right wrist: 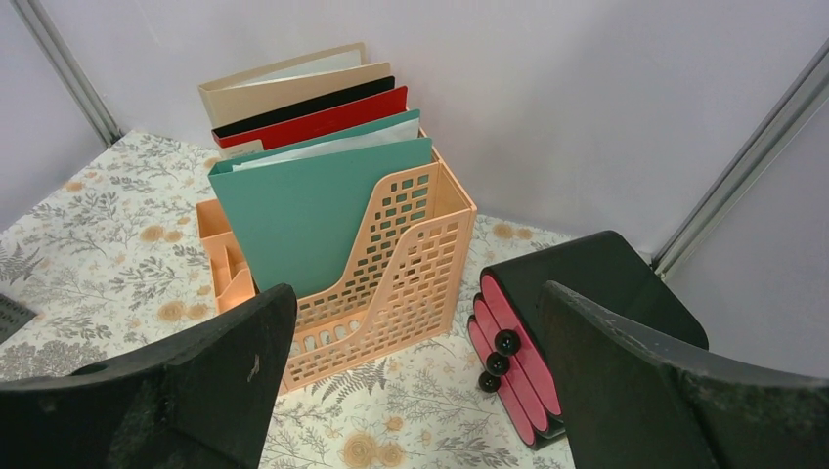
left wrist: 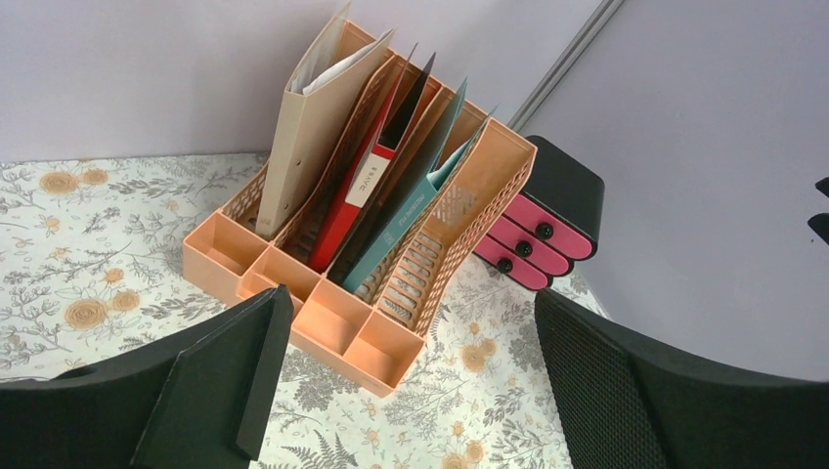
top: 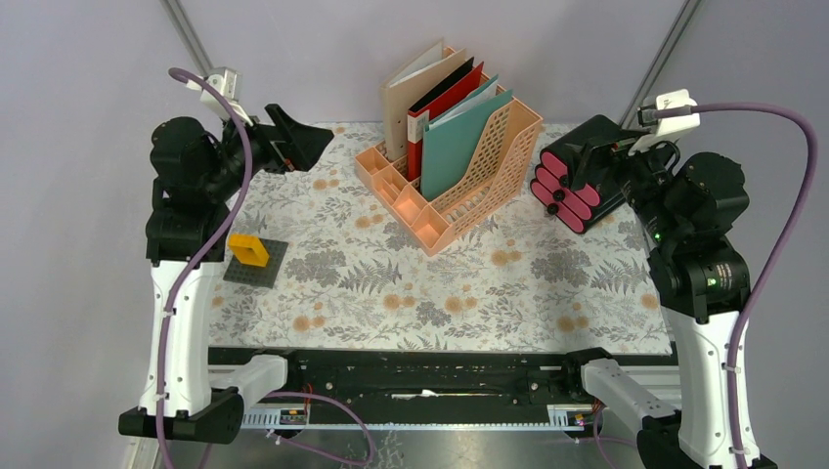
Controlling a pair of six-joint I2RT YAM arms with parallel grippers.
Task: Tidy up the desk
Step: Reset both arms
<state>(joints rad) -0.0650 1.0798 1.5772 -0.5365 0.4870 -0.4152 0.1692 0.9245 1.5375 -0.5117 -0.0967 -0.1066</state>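
Observation:
The desk (top: pixel 391 283) is a tabletop under a whitish cloth printed with leaves and flowers. At its back middle stands a peach file rack (top: pixel 459 186) holding beige, black, red and teal folders. A black drawer unit with three pink drawers (top: pixel 562 191) sits to the rack's right. A yellow block (top: pixel 248 250) rests on a dark grey baseplate (top: pixel 269 269) at the left. My left gripper (top: pixel 293 142) hangs open above the back left corner, facing the rack (left wrist: pixel 342 322). My right gripper (top: pixel 611 147) is open above the drawer unit (right wrist: pixel 518 342), holding nothing.
Grey walls close in the desk on the back and both sides. The rack's front has several small empty compartments (left wrist: pixel 376 347). A black rail with cables (top: pixel 420 386) runs along the near edge between the arm bases.

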